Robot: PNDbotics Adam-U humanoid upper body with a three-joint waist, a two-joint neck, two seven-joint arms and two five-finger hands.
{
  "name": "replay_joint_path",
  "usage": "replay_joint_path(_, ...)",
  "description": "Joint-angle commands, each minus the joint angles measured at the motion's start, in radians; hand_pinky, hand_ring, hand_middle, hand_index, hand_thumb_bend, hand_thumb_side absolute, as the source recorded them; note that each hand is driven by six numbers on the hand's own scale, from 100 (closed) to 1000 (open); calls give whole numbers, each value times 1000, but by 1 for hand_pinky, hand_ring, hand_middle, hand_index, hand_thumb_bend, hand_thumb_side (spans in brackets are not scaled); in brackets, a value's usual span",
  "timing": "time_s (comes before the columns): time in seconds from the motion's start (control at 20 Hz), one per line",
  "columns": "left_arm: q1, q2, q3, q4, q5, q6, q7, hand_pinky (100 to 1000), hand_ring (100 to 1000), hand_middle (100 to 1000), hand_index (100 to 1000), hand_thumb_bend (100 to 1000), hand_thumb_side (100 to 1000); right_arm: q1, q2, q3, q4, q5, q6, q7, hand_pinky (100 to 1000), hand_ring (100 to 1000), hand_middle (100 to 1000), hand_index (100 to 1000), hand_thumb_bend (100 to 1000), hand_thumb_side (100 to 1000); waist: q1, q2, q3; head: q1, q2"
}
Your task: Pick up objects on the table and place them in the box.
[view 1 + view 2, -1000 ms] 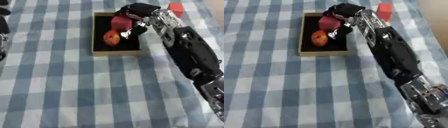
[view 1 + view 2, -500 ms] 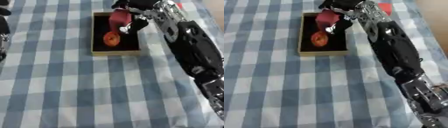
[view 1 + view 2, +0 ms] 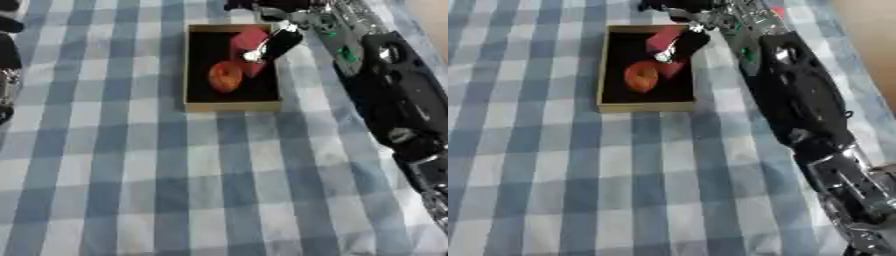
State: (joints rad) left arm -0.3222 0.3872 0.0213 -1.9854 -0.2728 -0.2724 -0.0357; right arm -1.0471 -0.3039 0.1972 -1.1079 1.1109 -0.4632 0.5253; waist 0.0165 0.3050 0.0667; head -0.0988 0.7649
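Putting step: right hand (image 3: 278, 39) over far right of box (image 3: 232, 105), fingers open, red block (image 3: 248, 38) released, apple inside; next, move away. Left hand (image 3: 9, 47) far left, fingers unclear

You look down on a tabletop (image 3: 131, 190) dressed in a blue-and-white checked cloth, as at a home dining table; tan floor (image 3: 868, 45) shows at the upper right, nothing more of the room.
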Motion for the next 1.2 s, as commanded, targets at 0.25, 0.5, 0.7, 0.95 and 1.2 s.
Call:
replay_joint_path(0.25, -7, 13, 1, -15, 1, -2, -6, 728, 795, 678, 641, 100, 541, -18, -17, -18, -36, -84, 15, 24, 822, 970, 953, 1000, 205, 553, 1, -19, 2, -3, 2)
replay_joint_path(0.5, 1, 18, 4, -15, 0, 0, -4, 728, 795, 679, 640, 100, 543, -34, -35, -33, -62, -107, 34, 26, 808, 960, 939, 1000, 164, 521, -3, -23, -10, 4, 4)
replay_joint_path(0.7, 10, 40, 10, -15, -9, 3, 10, 729, 796, 680, 641, 100, 541, -63, -121, -72, -112, -140, 58, 32, 844, 972, 945, 1000, 242, 565, -11, -21, -36, 21, 5)
replay_joint_path(0.95, 12, 85, 8, -15, -24, -7, 20, 730, 796, 682, 644, 100, 532, -69, -235, -57, -75, -178, 48, 69, 870, 983, 955, 1000, 410, 489, -14, -16, -58, 34, 3)
replay_joint_path(1.2, 3, 126, 3, -15, -30, -20, 31, 731, 797, 682, 644, 100, 530, -44, -359, -34, -26, -216, 35, 89, 892, 983, 951, 1000, 450, 356, -15, -3, -67, 34, -5)
